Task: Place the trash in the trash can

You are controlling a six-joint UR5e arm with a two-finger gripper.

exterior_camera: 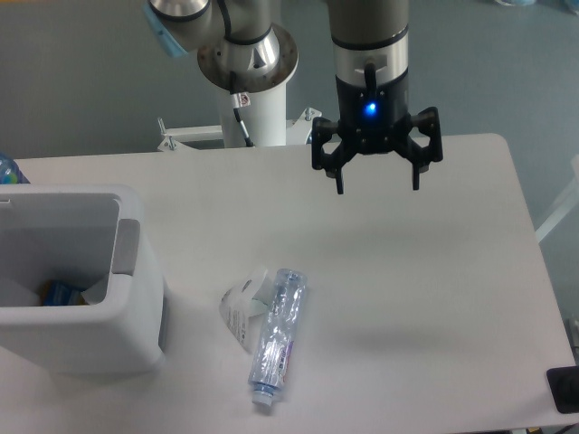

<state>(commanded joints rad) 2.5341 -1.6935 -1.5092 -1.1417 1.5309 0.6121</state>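
The trash lies on the white table near the front middle. One piece is a flattened clear plastic bottle (277, 337) with a bluish label, its cap end toward the front edge. A crumpled white wrapper (241, 307) touches its left side. The trash can (77, 285), a boxy white bin with a grey side panel, stands at the left, and something blue shows inside it. My gripper (378, 187) hangs open high over the back of the table, well behind and to the right of the trash, with nothing between its fingers.
The arm's white base column (251, 99) rises behind the table's back edge. A dark object (564, 390) sits at the front right corner. The table's right edge runs close to the gripper's side.
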